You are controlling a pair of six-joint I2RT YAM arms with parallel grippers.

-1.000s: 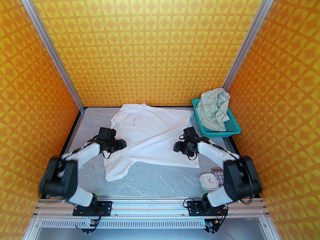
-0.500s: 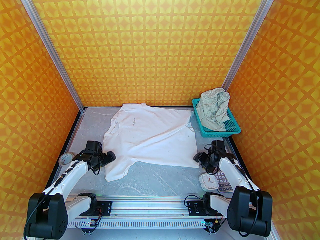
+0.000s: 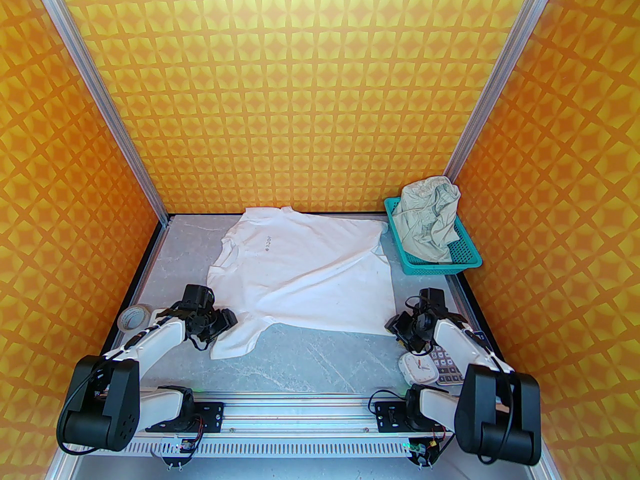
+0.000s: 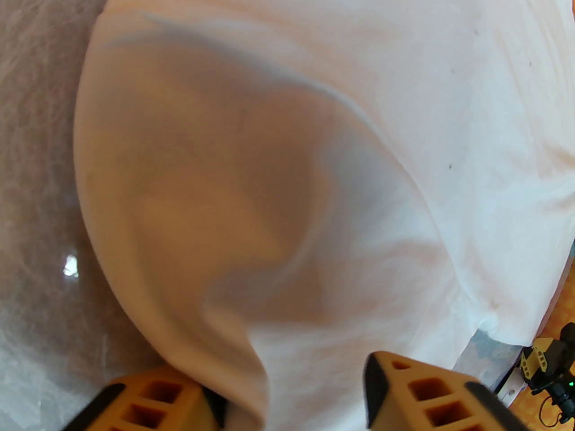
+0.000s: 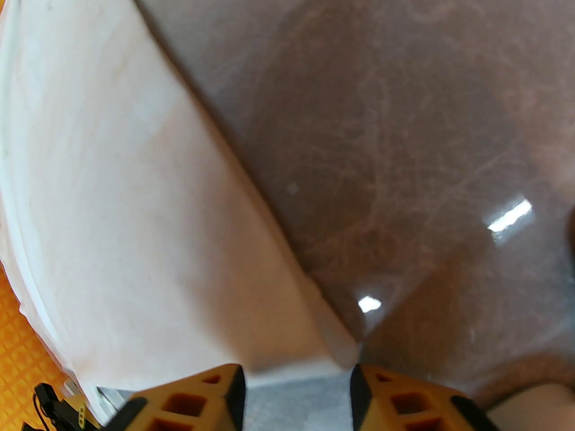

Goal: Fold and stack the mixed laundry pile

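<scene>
Where the scene is viewed from above, a white T-shirt (image 3: 305,268) is seen spread flat over the middle of a grey table (image 3: 320,363), with small dark lettering on its far-left part. A flap of the cloth is extended toward the near edge on the left, and the left gripper (image 3: 224,319) is placed low against the side of that flap. In the left wrist view its jaws are held apart, with a raised fold of white cloth running down between them. The cloth is straddled, not pinched.

The right gripper (image 3: 396,325) is set at the near-right corner of the T-shirt. In the right wrist view its jaws are likewise spread, and the very corner of the cloth is found lying on the table in the gap between the tips, unclamped.

Pale green shorts (image 3: 430,215) are left crumpled in a heap inside a teal mesh basket (image 3: 442,267) at the far right of the table, just beside the T-shirt's far-right corner. Part of the heap is raised above the rim.

A roll of tape (image 3: 132,316) is seen at the left edge, near the left arm. A small white clock (image 3: 417,368) and a calculator (image 3: 446,365) are placed side by side at the near right, the calculator partly covered by the right arm.
</scene>
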